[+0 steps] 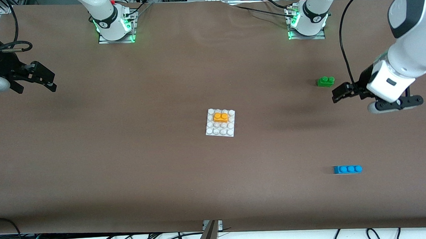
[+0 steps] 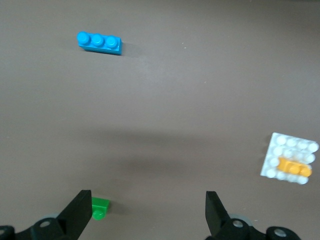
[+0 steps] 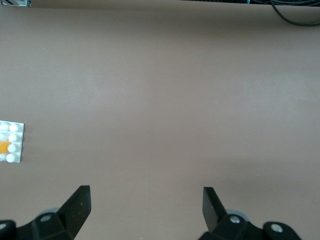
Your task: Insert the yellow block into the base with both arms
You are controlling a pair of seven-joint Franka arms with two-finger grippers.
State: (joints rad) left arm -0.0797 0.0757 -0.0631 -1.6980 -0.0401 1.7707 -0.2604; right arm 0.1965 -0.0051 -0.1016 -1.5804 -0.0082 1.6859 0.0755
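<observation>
The yellow block (image 1: 221,117) sits pressed onto the studs of the white base (image 1: 217,131) in the middle of the table, in the stud rows farther from the front camera. Both wrist views show the pair from a distance: the block (image 2: 294,166) on the base (image 2: 291,146), and the block (image 3: 4,147) on the base (image 3: 12,127) at the picture's edge. My left gripper (image 1: 343,92) hangs open and empty above the table at the left arm's end, beside the green brick; its jaws (image 2: 148,207) hold nothing. At the right arm's end my right gripper (image 1: 46,78) hangs open and empty (image 3: 146,205).
A green two-stud brick (image 1: 325,81) lies toward the left arm's end, also seen as the green brick (image 2: 100,207) by one left finger. A blue three-stud brick (image 1: 347,169) lies nearer the front camera, the blue brick (image 2: 99,42) in the left wrist view. Cables hang along the table edges.
</observation>
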